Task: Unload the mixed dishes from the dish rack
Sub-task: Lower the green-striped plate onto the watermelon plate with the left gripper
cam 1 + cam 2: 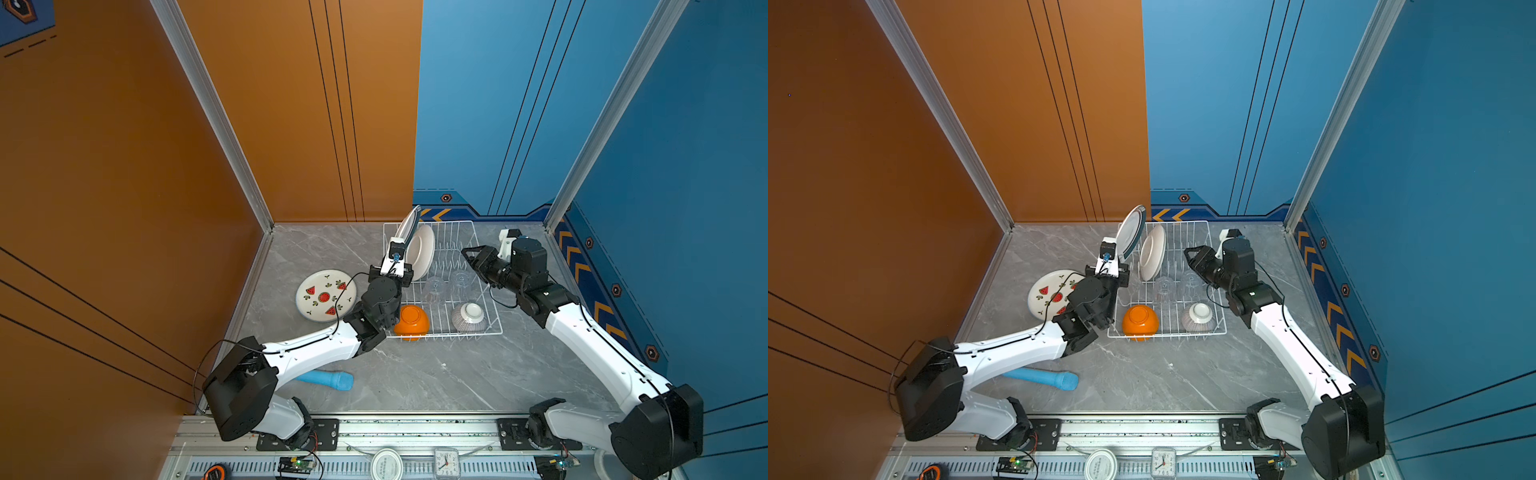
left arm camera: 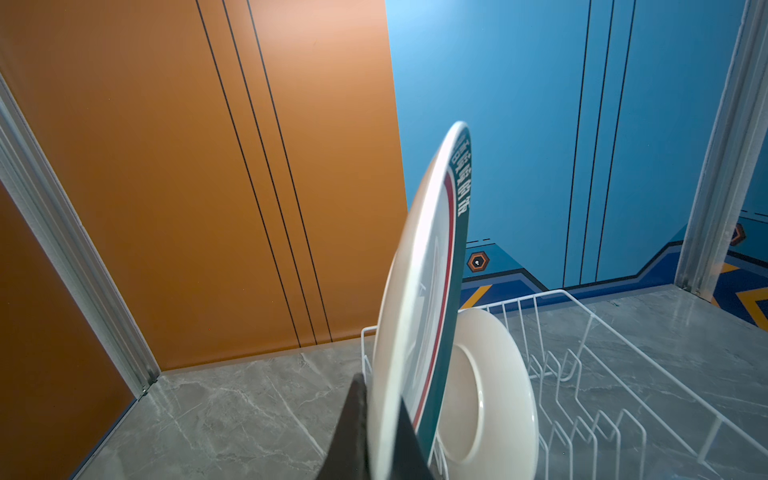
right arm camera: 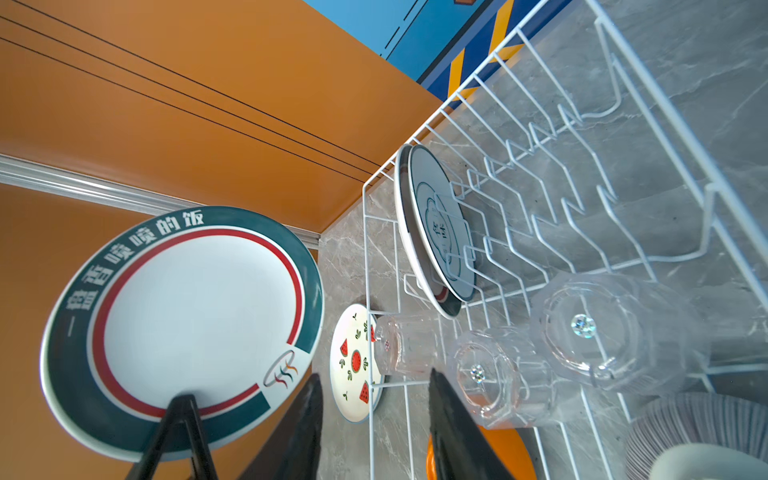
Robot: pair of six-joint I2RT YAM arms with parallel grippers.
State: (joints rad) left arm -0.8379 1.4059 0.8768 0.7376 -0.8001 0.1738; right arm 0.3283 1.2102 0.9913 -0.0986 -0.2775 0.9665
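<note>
Your left gripper (image 2: 384, 451) is clenched on the bottom rim of the green-rimmed plate (image 1: 409, 226), holding it on edge, raised above the far-left corner of the dish rack (image 1: 451, 245) and clear of the prongs. The right wrist view shows its face with a red ring and white lettering on the green band. Your right gripper (image 3: 374, 436) hangs over the rack's right side, pointing across it, with its jaws parted and nothing between them. The rack sits on the grey counter (image 1: 436, 374) close to the far edge. A second plate (image 1: 422, 251) stands on edge among the prongs at the rack's far-left end, just beside the lifted one, its white back toward your left arm. In the middle of the rack are three clear tumblers (image 3: 405, 347) (image 3: 494, 374) (image 3: 602, 328), close together, with their bases facing the right wrist camera. The orange bowl (image 1: 411, 321) is upturned at the rack's near-left corner, and the striped bowl (image 1: 468, 318) is upturned at the near-right corner with its white foot up. A watermelon plate (image 1: 325, 296) lies flat on the counter left of the rack, partly behind your left arm. The light-blue cylinder (image 1: 328, 379) lies toward the counter's near-left corner, one end hidden under that arm.
</note>
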